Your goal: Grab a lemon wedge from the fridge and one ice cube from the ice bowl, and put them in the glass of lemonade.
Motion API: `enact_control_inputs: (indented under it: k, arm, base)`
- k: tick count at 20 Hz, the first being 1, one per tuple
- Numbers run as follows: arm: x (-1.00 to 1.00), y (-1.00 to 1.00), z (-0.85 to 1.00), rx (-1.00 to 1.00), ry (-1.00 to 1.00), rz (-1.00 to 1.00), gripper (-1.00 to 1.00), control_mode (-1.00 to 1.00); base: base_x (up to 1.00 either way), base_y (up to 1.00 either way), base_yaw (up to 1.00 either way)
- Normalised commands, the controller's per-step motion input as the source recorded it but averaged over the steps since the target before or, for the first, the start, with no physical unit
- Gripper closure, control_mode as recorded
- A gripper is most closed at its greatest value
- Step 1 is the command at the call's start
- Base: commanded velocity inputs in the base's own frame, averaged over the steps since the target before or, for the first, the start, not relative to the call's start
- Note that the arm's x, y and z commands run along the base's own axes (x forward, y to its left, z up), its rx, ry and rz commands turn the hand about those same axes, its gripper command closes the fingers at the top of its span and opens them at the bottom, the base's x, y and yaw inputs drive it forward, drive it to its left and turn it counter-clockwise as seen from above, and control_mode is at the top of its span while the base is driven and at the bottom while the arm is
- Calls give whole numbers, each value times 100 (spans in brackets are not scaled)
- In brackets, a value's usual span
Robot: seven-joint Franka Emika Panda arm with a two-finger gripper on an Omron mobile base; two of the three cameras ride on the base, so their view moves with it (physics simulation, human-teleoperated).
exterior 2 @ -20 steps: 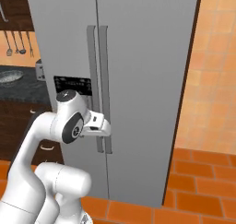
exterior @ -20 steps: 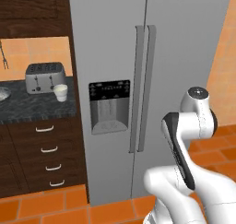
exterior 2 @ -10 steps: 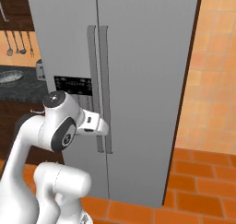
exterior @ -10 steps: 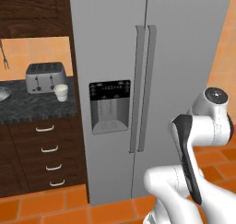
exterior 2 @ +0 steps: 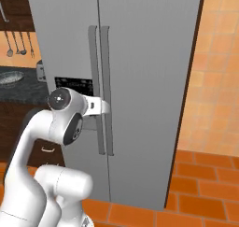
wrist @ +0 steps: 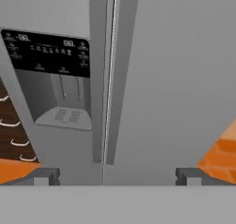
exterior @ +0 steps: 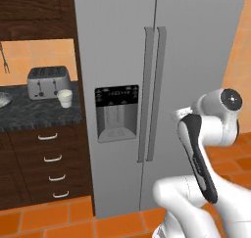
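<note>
The tall grey steel two-door fridge (exterior: 162,85) stood shut, its two long vertical handles (exterior: 152,92) side by side at the seam between the doors, and its black dispenser panel (exterior: 116,112) sat on the door left of that seam. The white arm's two-finger gripper (wrist: 117,176) faced the fridge at about the mid height of the handles, with nothing between its small dark fingertips (wrist: 46,176); the jaws stood wide apart, one on either side of the door seam in the hand view, and were not touching the doors. From the right base view the hand (exterior 2: 95,106) hung just in front of the handles, at about the height of the dispenser panel. Left of the fridge, a dark speckled stone surface (exterior: 34,115) over dark wooden drawers (exterior: 49,166) carried a silver toaster (exterior: 47,81), and just in front of the toaster, on its fridge side, stood the small whitish see-through glass of lemonade (exterior: 64,98). Farther from the fridge, at the far left edge of that surface, lay the round, shallow, greyish ice bowl (exterior: 4,100). Orange tiles (exterior: 73,220) covered the floor at the foot of the fridge.
</note>
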Motion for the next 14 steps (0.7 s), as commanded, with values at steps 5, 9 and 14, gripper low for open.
enact_control_inputs:
  k: [5, 9, 14]
  arm:
    - [100, 2, -14, 0, 0, -2, -100, -100]
    - [93, 0, -4, 0, 0, -1, -100, -100]
    - [48, 1, -26, 0, -13, 0, -100, -100]
  base:
    - [0, 0, 0]
    - [0, 0, 0]
    - [0, 0, 0]
